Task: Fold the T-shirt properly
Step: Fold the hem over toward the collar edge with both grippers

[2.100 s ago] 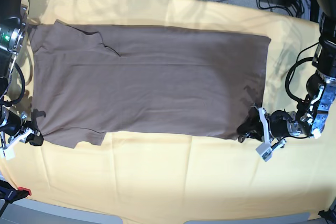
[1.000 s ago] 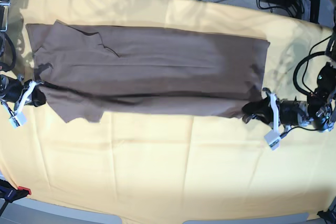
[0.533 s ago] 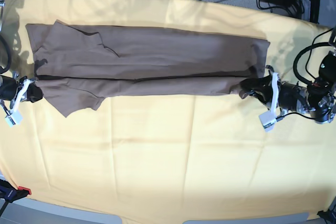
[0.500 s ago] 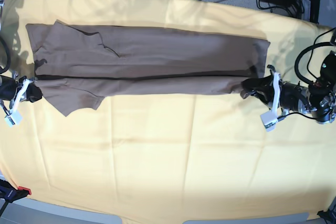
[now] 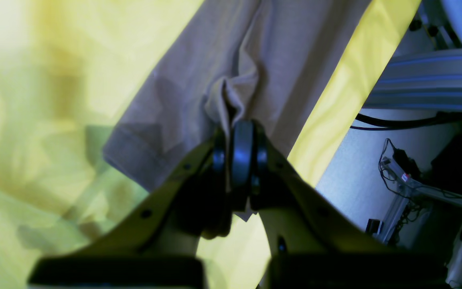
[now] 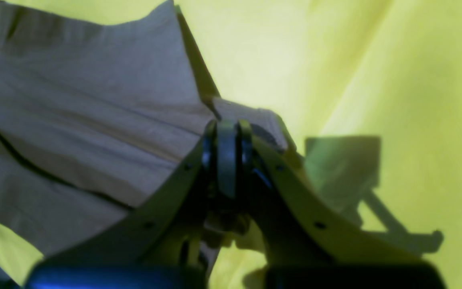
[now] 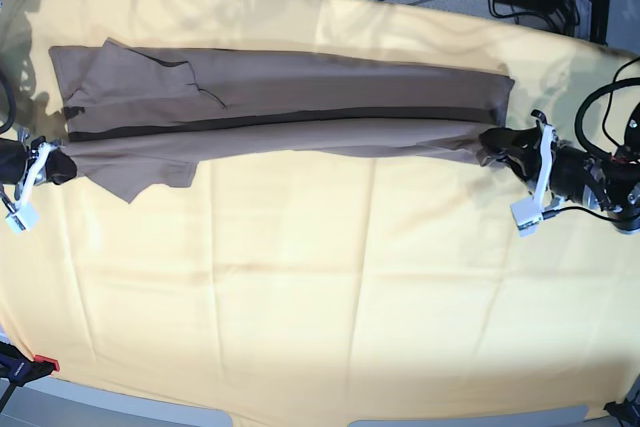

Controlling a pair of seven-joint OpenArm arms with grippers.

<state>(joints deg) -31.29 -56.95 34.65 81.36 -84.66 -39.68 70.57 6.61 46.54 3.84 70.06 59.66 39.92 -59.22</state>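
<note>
Yellow cloth [image 7: 300,297] carries the T-shirt [image 7: 300,97]; left gripper [image 7: 497,143] and right gripper [image 7: 58,166] each pinch its lifted edge.

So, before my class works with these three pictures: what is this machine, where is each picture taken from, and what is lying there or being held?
It is a robot with two arms. One picture looks down from above; the other two come from cameras on each wrist. A brown T-shirt lies on a yellow cloth. The left gripper pinches one end of the shirt's near edge, and the right gripper pinches the other. Both are shut on fabric, as the wrist views show, holding that edge stretched between them, part way through a lengthwise fold.
</note>
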